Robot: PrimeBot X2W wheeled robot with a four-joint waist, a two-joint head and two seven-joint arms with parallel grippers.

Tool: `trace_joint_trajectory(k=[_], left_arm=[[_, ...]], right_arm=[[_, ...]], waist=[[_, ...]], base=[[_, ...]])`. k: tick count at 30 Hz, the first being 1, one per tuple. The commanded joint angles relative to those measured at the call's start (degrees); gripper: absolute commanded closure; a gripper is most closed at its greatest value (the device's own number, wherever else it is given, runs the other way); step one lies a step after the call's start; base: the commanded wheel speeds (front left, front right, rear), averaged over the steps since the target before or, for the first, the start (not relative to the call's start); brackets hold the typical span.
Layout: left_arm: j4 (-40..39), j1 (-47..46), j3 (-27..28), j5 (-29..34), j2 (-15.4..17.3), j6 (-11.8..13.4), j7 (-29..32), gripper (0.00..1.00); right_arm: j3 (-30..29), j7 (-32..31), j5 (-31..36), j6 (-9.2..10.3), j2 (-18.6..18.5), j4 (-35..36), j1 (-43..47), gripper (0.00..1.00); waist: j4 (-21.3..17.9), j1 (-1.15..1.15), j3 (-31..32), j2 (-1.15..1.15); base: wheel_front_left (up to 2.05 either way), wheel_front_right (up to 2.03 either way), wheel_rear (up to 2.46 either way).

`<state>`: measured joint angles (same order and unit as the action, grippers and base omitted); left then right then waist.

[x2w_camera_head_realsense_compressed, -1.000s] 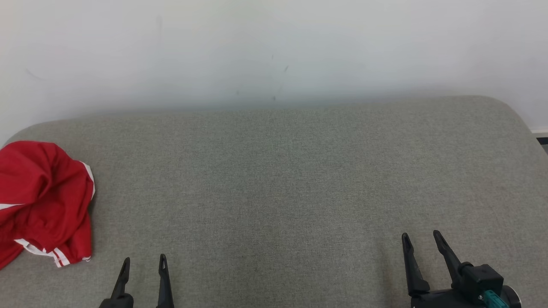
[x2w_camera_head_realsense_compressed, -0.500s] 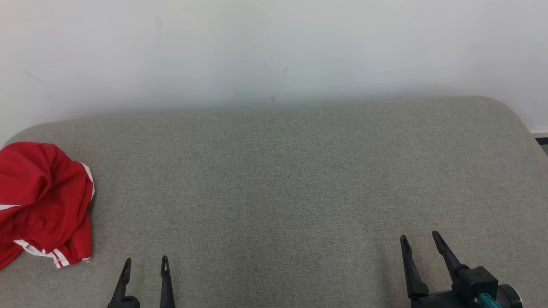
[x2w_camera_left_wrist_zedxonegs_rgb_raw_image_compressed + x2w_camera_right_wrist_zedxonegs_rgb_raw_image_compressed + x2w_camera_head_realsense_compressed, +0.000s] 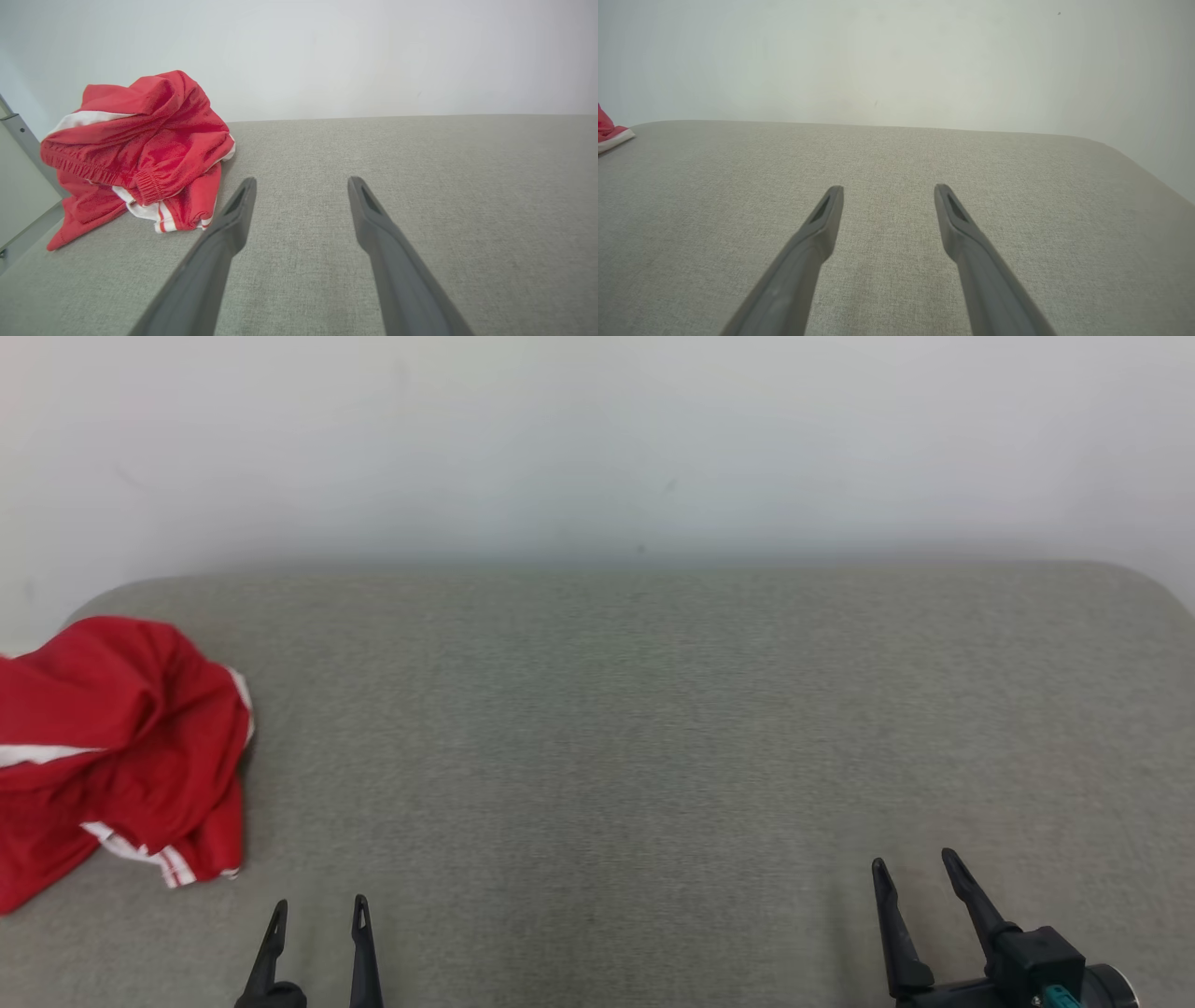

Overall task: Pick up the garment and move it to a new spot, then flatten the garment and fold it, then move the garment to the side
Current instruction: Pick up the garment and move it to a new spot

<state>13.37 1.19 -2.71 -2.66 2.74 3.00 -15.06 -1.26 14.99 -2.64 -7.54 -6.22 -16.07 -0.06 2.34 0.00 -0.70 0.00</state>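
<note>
Garment point(image 3: 121, 747) crumpled, left end effector point(image 3: 318, 903) nearby, fingers point(image 3: 219, 242) parted

Plain indoor room, kind unclear, grey fabric-covered tabletop point(image 3: 653, 728) with rounded corners beneath the left tool point(image 3: 318, 902), bare white wall point(image 3: 597, 448) beyond it

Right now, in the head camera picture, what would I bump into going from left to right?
red shorts → left gripper, open → right gripper, open
</note>
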Motion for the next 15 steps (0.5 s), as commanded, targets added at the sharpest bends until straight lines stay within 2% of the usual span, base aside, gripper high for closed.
trace_joint_trajectory(k=[1, 2, 15], left_arm=[[-0.1, 0.6, 0.3, 0.1, 0.3, 0.1, -0.2, 0.00], [-0.1, 0.6, 0.3, 0.1, 0.3, 0.1, -0.2, 0.00], [-0.4, 2.0, 2.6, 0.4, 0.2, 0.1, -0.2, 0.00]], right_arm=[[0.5, 0.3, 0.2, 0.10, 0.2, 0.2, 0.1, 0.00], [0.5, 0.3, 0.2, 0.10, 0.2, 0.2, 0.1, 0.00], [3.4, 0.2, -0.2, 0.10, 0.8, 0.5, -0.6, 0.00]], waist=[[3.3, 0.00, -0.3, 0.00], [3.3, 0.00, -0.3, 0.00], [17.6, 0.00, -1.4, 0.00]], base=[[0.00, 0.00, 0.00], [0.00, 0.00, 0.00], [0.00, 0.00, 0.00]])
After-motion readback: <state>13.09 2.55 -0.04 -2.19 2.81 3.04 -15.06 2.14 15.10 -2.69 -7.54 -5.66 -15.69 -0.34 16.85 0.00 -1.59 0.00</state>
